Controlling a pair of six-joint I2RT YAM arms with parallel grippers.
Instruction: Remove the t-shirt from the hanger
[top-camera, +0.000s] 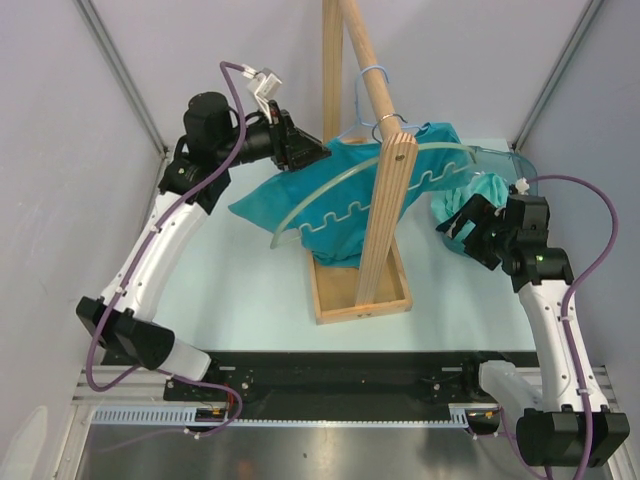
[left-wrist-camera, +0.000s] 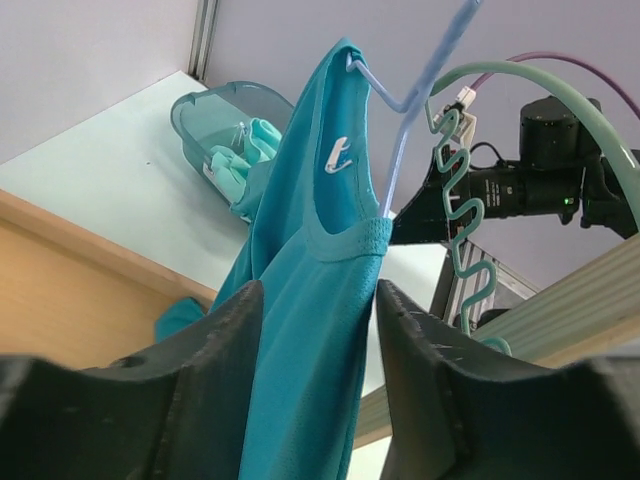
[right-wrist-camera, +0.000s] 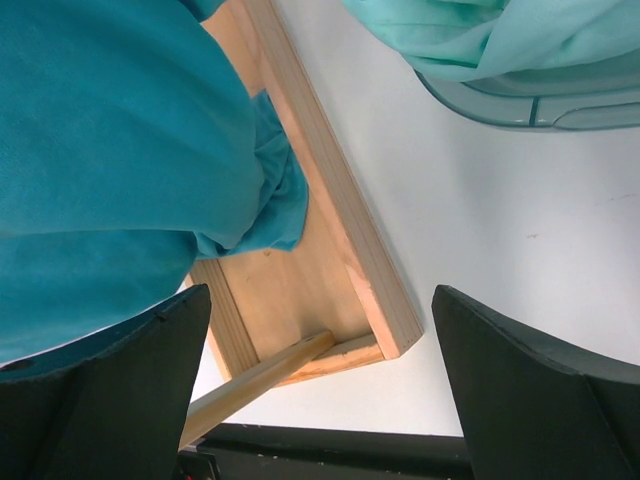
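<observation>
A teal t-shirt (top-camera: 335, 185) hangs on a light blue hanger, hung from the slanted pole of a wooden stand (top-camera: 385, 200). My left gripper (top-camera: 308, 152) is at the shirt's upper left, by the collar. In the left wrist view the gripper (left-wrist-camera: 318, 380) is partly open with the shirt (left-wrist-camera: 310, 280) hanging loosely between its fingers, and a separate pale green hanger (left-wrist-camera: 455, 230) is just to the right. My right gripper (top-camera: 462, 225) is wide open and empty by the shirt's right side, above the stand's base (right-wrist-camera: 350, 250); the shirt (right-wrist-camera: 100, 150) fills the upper left of the right wrist view.
A clear grey-green bin (top-camera: 505, 158) with mint cloth stands at the back right; it also shows in the left wrist view (left-wrist-camera: 215, 115) and the right wrist view (right-wrist-camera: 520, 105). The stand's tray-like base (top-camera: 362, 308) sits mid-table. Enclosure walls rise on both sides.
</observation>
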